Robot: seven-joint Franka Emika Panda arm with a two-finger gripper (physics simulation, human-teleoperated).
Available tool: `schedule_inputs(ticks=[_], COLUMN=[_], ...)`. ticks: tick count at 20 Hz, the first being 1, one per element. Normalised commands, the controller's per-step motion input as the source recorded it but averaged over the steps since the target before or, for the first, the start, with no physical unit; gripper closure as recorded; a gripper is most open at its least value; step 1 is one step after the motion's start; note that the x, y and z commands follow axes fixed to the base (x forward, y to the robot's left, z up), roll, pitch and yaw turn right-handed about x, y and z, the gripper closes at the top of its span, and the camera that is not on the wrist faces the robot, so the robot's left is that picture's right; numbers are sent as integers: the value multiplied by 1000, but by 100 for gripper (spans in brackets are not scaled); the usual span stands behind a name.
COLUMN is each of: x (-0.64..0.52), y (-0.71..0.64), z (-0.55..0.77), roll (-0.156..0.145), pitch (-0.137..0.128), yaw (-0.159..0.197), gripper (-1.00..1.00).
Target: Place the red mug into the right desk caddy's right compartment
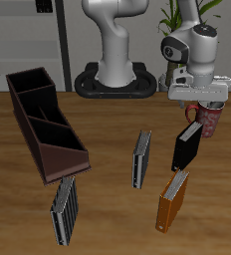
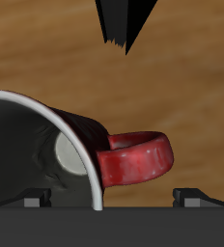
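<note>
Jaws open around the red mug's rim, the mug still standing on the table (image 1: 108, 219), behind the black book (image 1: 186, 147). Pickup not yet done; grasp, carry and release left. Well across the table, the right desk caddy (image 1: 43, 122), its right compartment (image 1: 27, 81) holding nothing.

A brown wooden table (image 1: 108, 214) fills the front. Behind it stands a grey wall (image 1: 73, 35), with dark shelves (image 1: 33, 30) at one side and a green plant (image 1: 177, 15) near the other.
</note>
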Motion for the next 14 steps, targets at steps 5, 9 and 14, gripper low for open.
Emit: schedule_inputs(ticks=[5, 9, 14], x=[44, 14, 124], y=[-79, -66, -196], z=[-93, 29, 101], roll=[-7, 8, 7], pitch=[32, 9, -7], yaw=[-22, -11, 3], gripper=[100, 100, 100])
